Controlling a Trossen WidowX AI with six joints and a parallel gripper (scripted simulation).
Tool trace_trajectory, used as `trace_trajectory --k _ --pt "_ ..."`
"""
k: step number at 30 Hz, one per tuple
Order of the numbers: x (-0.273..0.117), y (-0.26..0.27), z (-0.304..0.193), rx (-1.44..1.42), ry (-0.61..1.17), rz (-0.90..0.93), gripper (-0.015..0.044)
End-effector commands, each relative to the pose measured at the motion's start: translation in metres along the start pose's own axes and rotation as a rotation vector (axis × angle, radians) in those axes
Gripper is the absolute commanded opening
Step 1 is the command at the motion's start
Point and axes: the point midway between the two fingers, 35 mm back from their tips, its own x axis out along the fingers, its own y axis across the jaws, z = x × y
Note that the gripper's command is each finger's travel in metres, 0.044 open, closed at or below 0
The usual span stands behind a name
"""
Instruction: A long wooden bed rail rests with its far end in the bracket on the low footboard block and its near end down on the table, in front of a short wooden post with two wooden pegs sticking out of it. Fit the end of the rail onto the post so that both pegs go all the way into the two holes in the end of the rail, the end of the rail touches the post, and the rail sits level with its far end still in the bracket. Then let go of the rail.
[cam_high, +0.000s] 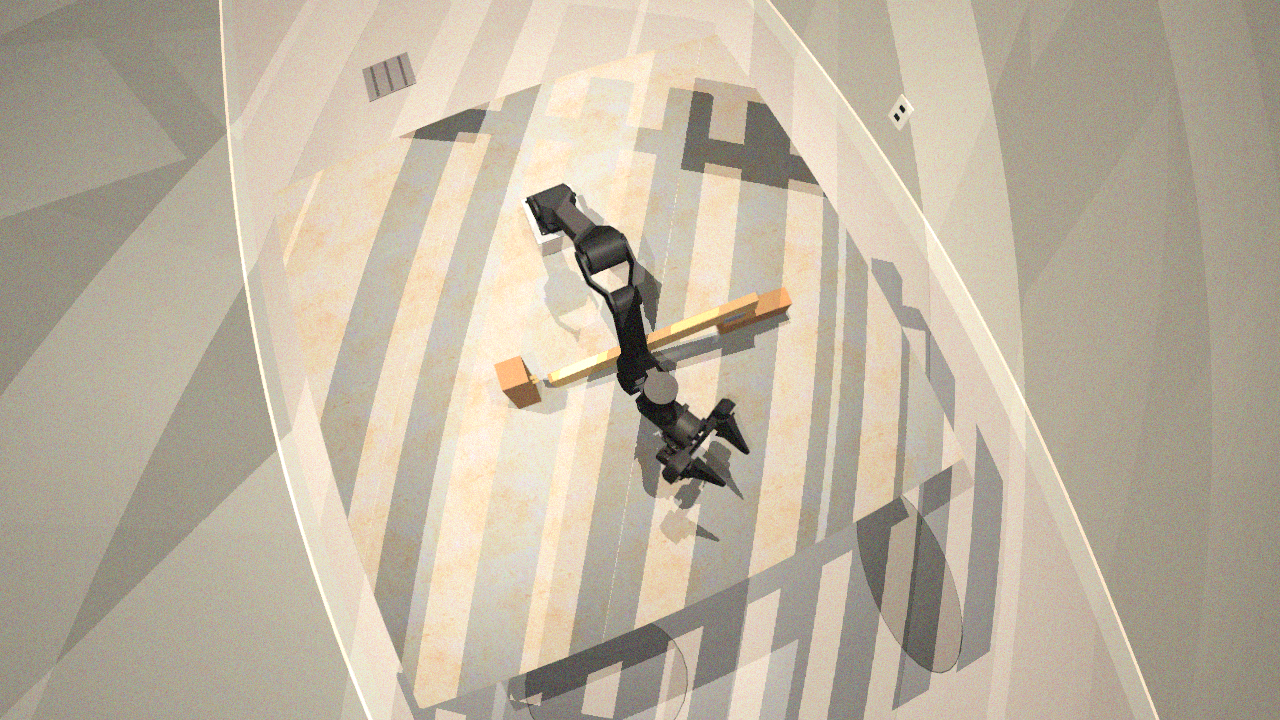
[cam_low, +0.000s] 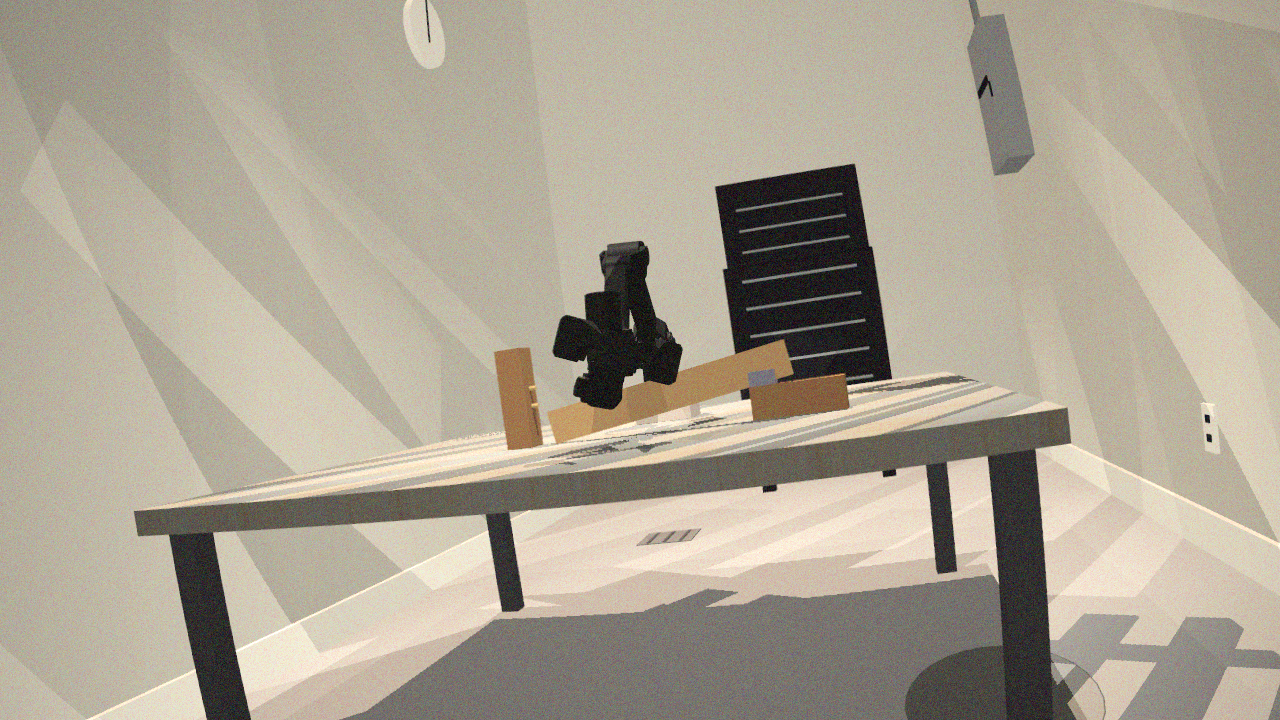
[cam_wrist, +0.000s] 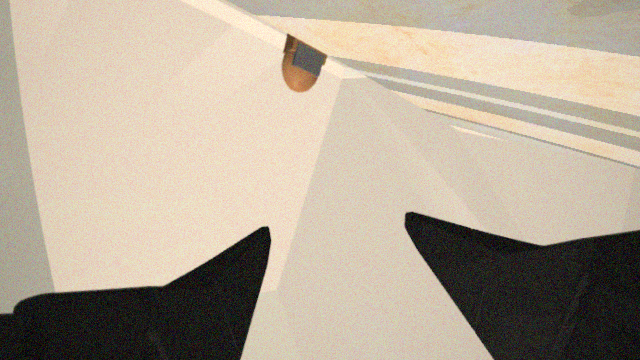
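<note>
The long pale wooden rail (cam_high: 586, 366) (cam_low: 716, 372) slopes down from the low footboard block (cam_high: 776, 307) (cam_low: 799, 399) to the table. Its far end is at the grey bracket (cam_low: 761, 377). Its near end is low, a small gap from the upright brown post (cam_high: 515, 379) (cam_low: 517, 398). Two pegs stick out of the post toward the rail; the holes in the rail cannot be made out. My gripper (cam_high: 735, 468) (cam_wrist: 338, 226) is open and empty, raised above the table beyond the rail, on the side away from the arm's base. The rail is not visible between the fingers in the wrist view.
The arm's base (cam_high: 538, 225) stands on the other side of the rail, and the arm crosses above the rail's middle. The table's edge (cam_low: 626, 483) runs across the exterior view. A black cabinet (cam_low: 796, 286) stands behind the table. A small brown rounded object (cam_wrist: 300, 80) shows far off.
</note>
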Motion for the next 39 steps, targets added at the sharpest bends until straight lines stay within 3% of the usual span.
trace_trajectory --k 1,8,22,27,39 --pt "0.000 0.000 0.000 -0.011 -0.004 0.000 0.0426" --pt "-0.008 0.013 0.016 -0.510 -0.203 -0.056 0.0440" --pt "-0.047 0.028 0.042 -1.355 -0.453 -0.437 0.0440" --pt "-0.074 0.026 0.047 -1.722 -0.445 -0.736 0.0440" --pt "-0.128 0.020 0.046 -2.117 -0.259 -1.244 0.0440"
